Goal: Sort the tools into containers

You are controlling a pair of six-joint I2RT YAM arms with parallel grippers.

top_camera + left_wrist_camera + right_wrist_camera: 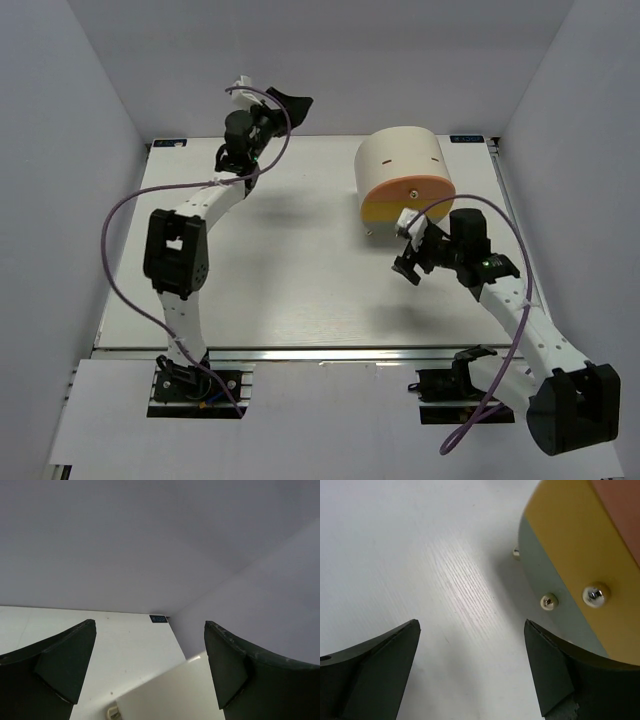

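The container, a pale beige drum-shaped box with an orange-yellow drawer front, stands at the back right of the table. No screwdriver or wrench shows in any view. My right gripper is open and empty, low over the table just in front of the drawer front; the right wrist view shows it beside the yellow front and its metal studs. My left gripper is open and empty, raised high at the back; its wrist view shows the box's beige top.
White enclosure walls close in the table on the left, back and right. A metal rail runs along the near edge. Purple cables loop off both arms. A small dark label marks the table's far corner.
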